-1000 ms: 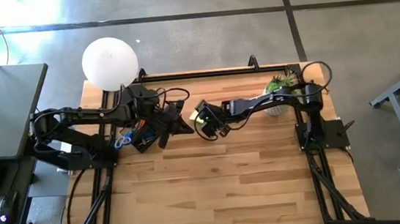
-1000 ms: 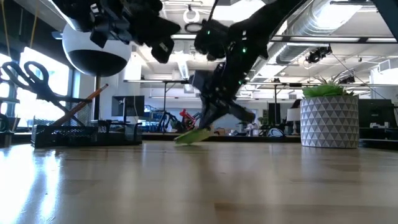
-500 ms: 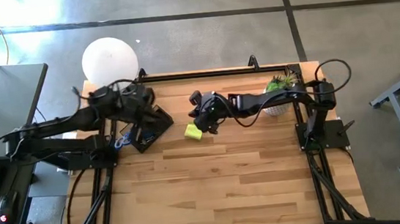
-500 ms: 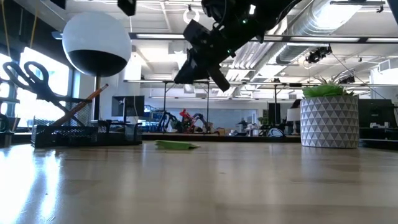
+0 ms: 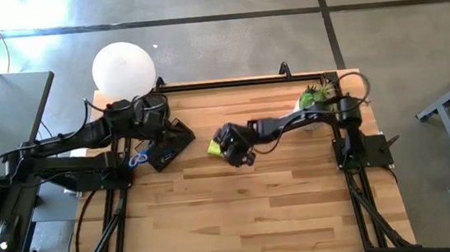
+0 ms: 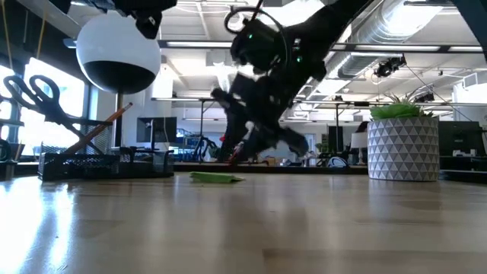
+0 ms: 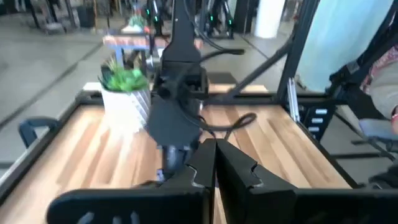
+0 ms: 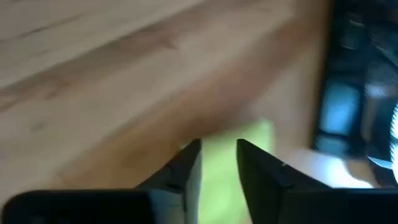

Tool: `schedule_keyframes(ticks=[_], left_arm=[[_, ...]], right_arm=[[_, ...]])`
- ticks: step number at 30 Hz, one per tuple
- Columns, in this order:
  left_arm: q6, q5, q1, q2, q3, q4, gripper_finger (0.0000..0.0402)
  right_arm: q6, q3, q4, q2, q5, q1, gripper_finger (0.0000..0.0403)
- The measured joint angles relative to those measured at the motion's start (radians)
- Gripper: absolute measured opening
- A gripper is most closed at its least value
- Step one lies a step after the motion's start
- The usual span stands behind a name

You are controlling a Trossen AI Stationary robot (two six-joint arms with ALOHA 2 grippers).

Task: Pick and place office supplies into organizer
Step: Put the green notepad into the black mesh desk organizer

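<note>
The yellow sticky-note pad (image 5: 214,148) lies flat on the wood near the table's middle (image 6: 215,177). My right gripper (image 8: 217,152) hovers open just above and to the right of it, and the pad (image 8: 258,137) shows past its fingertips. The black organizer (image 5: 169,144) stands left of the pad. Blue-handled scissors (image 6: 30,95) and an orange pencil (image 6: 103,125) lean up out of the organizer (image 6: 99,164). My left gripper (image 7: 214,168) is shut and raised over the organizer's far side (image 5: 158,116).
The white globe lamp (image 5: 123,69) stands at the far left corner behind the organizer. The potted plant (image 5: 315,97) sits at the far right, beside the right arm's base. The near half of the table (image 5: 250,214) is bare wood.
My right gripper held the pad tilted at its fingertips, let it drop flat on the table, rose toward the far edge, then came back down beside it. My left gripper pulled back from the table's middle toward the left, over the organizer.
</note>
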Motion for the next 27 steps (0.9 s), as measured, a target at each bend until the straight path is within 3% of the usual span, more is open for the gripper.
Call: schedule_keyframes(ticks=[7, 11, 17, 22, 27], left_arm=[[-0.001, 0.011, 0.0, 0.033, 0.0, 0.0, 0.0003], [0.0, 0.011, 0.0, 0.033, 0.0, 0.0, 0.0003], [0.003, 0.011, 0.0, 0.033, 0.0, -0.001, 0.0003], [0.009, 0.011, 0.0, 0.033, 0.0, -0.001, 0.0003], [0.023, 0.013, 0.0, 0.033, 0.0, -0.009, 0.0003]], right_arm=[[-0.077, 0.0, 0.025, 0.07, 0.187, 0.042, 0.0136], [-0.071, 0.0, 0.025, 0.07, 0.163, 0.023, 0.0132], [-0.079, 0.0, 0.019, 0.071, 0.082, -0.004, 0.0094], [-0.08, 0.0, 0.018, 0.073, 0.065, 0.002, 0.0017], [-0.006, 0.0, 0.095, 0.072, 0.103, 0.008, 0.0005]])
